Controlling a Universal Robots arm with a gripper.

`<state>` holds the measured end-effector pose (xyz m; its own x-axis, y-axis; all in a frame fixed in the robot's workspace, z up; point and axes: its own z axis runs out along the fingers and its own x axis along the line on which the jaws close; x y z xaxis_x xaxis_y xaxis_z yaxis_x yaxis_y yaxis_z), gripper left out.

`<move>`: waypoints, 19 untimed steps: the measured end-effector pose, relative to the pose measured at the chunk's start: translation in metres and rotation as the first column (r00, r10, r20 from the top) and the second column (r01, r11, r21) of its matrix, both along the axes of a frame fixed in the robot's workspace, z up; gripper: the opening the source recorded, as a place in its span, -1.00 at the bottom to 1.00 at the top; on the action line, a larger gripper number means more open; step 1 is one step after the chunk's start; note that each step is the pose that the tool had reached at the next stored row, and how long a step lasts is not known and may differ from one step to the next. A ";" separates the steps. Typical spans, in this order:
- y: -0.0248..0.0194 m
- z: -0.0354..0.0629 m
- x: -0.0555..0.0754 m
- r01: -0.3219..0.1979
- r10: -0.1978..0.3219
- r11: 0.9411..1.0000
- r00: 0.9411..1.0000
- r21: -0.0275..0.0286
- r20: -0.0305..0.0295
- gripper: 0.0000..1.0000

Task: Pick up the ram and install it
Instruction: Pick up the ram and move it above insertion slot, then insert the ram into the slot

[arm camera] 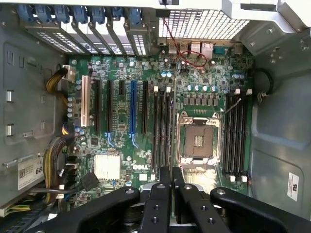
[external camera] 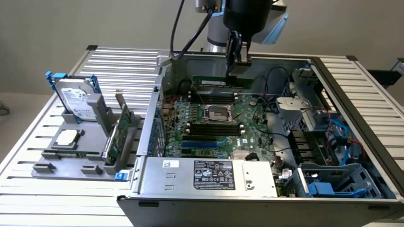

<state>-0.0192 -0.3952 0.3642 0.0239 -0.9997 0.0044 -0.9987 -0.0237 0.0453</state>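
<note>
At the exterior view's left, a hard drive (external camera: 75, 101) is parked on the desk (external camera: 38, 198). Rightward, inside the open case (external camera: 189, 208), the ram (external camera: 218, 82) is pinched by the nearly closed tool (external camera: 232, 72), held level above the motherboard's slots (external camera: 215, 127), presumably for seating.

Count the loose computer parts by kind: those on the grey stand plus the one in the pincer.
hard drive: 1
processor chip: 1
green card: 1
ram stick: 1
Total: 4
</note>
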 end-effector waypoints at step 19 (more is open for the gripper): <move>0.0044 -0.0099 0.003 -0.001 0.001 1.000 1.000 -0.001 0.002 -0.74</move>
<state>-0.0163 -0.3908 0.3543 0.0245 -0.9997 0.0056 -0.9988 -0.0242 0.0429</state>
